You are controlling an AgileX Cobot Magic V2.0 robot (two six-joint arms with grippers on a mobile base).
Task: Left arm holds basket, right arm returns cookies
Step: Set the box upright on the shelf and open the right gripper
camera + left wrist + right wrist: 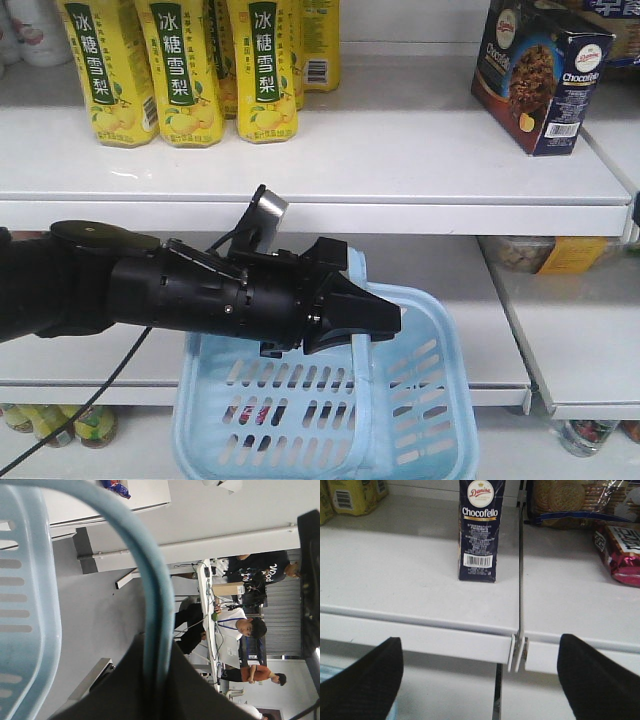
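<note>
Cookies [481, 527] upper centre | light stiff crushable carton, grip narrow sides | right gripper [480, 675] spread, empty | left gripper [375, 318] pinching basket [405, 425] handle

yellow drink bottles [180, 70] — white shelf [380, 150], biscuit packs [570, 500]

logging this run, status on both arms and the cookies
Left gripper shut on basket handle. Right gripper open, empty. Cookies upright on shelf, fingers clear. Nothing in the way.
</note>
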